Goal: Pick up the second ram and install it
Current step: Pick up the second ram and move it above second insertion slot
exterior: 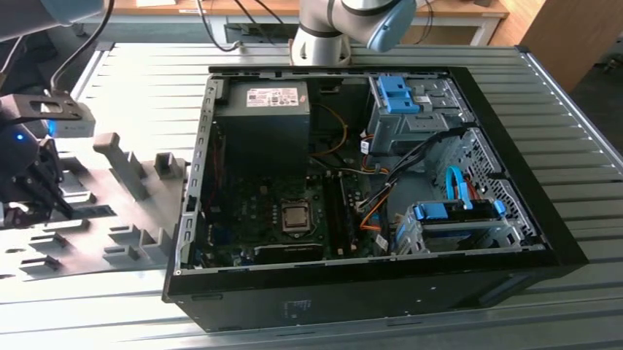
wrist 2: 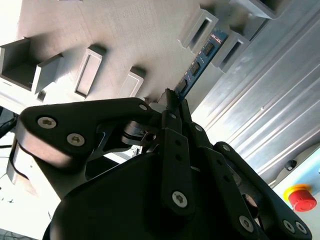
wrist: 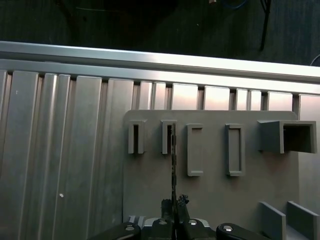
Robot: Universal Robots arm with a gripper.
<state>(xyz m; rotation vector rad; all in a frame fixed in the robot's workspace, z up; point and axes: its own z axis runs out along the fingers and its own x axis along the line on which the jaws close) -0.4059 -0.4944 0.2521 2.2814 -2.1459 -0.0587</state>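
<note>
Jaws pinched on one end of the long blue-green ram stick [wrist 2: 200, 59], I judge; it points straight away over a grey plastic holder plate [wrist: 163, 145].

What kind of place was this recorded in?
Probably a robotics lab or workshop: an open computer case lies on a ribbed metal table beside a grey holder plate, and the end effector grips a memory stick.

Open computer case [exterior: 341, 306] is lying on ribbed metal table [exterior: 574, 146]; grey holder plate [exterior: 117, 215] is sitting at its nine o'clock, exterior view.
</note>
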